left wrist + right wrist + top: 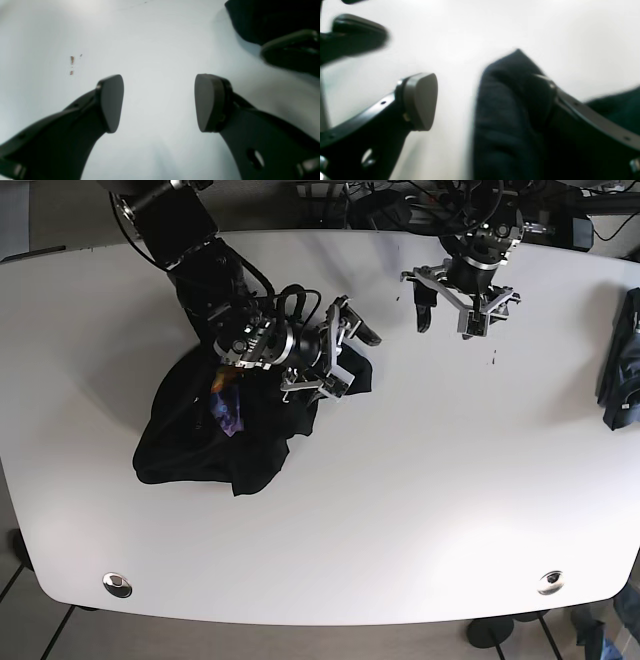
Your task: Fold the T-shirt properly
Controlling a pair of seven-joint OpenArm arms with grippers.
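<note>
Dark T-shirt [215, 430] crumpled on white counter [400, 500], base view's left half. Right end effector [335, 350] spread at its edge, cloth against one finger. Left end effector [461, 305] spread, over bare counter, well apart.

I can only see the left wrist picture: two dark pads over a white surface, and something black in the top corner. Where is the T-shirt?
Observer: The T-shirt is a crumpled black heap on the white table, under the other arm, across from yours.
Operator: So is that arm holding it?
Observer: Its right gripper stands open, with cloth bunched over one finger, not pinched.
Operator: And my arm?
Observer: Your left gripper is open over bare table, far from the shirt.
Operator: Anything else on the table?
Observer: A second dark garment lies at the table's edge beyond your arm.
</note>
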